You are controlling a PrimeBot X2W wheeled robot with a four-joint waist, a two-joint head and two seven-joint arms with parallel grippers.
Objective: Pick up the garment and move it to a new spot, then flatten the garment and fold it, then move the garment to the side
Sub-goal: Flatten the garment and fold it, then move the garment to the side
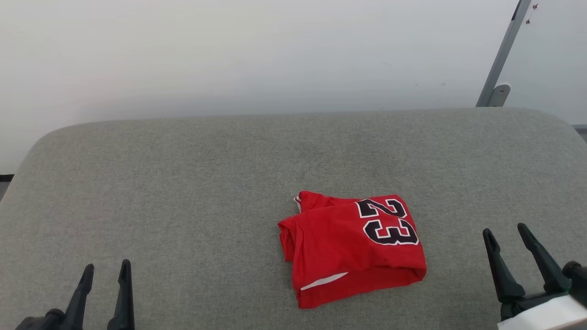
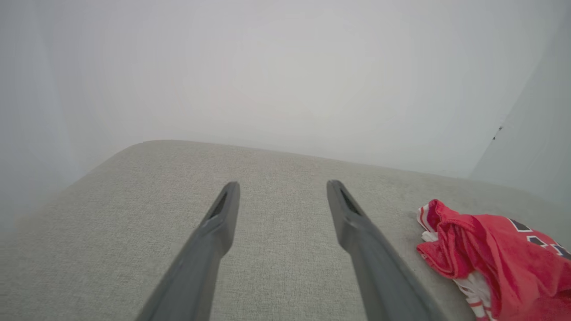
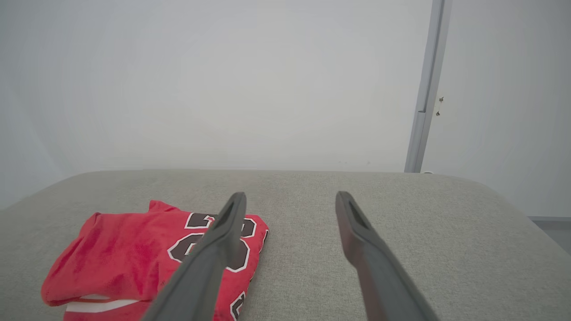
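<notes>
The garment [image 1: 351,247] is a red shirt with black, white-outlined "23" lettering. It lies bunched in a loose fold on the grey cushioned surface [image 1: 183,192], right of centre. Striped trim shows at its upper left corner. My left gripper [image 1: 105,270] stands open at the lower left, well apart from the garment. My right gripper [image 1: 506,231] stands open at the lower right, a little to the right of it. In the left wrist view the garment [image 2: 490,254] lies right of the open left gripper [image 2: 282,187]. In the right wrist view the garment [image 3: 129,254] lies left of the open right gripper [image 3: 290,198].
A white wall [image 1: 229,55] rises behind the surface's rounded far edge. A grey metal post [image 1: 502,55] stands at the back right. Bare grey fabric stretches all around the shirt.
</notes>
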